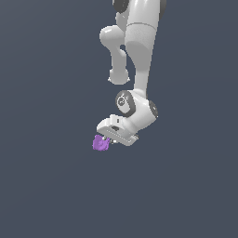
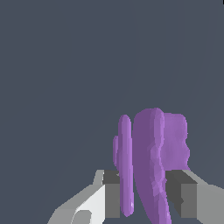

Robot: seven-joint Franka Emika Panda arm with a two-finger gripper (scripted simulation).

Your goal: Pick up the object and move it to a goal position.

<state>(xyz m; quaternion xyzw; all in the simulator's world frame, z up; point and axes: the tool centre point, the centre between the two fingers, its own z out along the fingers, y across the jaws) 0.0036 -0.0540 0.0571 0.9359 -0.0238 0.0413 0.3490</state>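
Viewing the exterior view, we see the white Panda arm (image 1: 139, 51) descending from the upper edge of the frame, with its wrist bent so that the gripper (image 1: 108, 138) points down and toward the exterior view's left. We locate the purple object (image 1: 100, 143) directly at the gripper's tip, touching it, and partly covered by the white hand body (image 1: 118, 130) above it. We see only a uniform dark grey background (image 1: 46, 186) around and below the object, and we cannot tell from this view whether the object rests on a surface or is lifted off one. Turning to the wrist view, we find the purple object (image 2: 151, 166) standing between the two fingers (image 2: 111, 197), with one dark grey pad on each side of it and both pads appearing to touch its flanks. We therefore report the claw as clenched on the purple object. We note that the object presents uneven faces in the wrist view: a thin upright slab nearest one finger, a broader curved slab beside it, and a blockier lobe beyond that, extending well past the fingertips.
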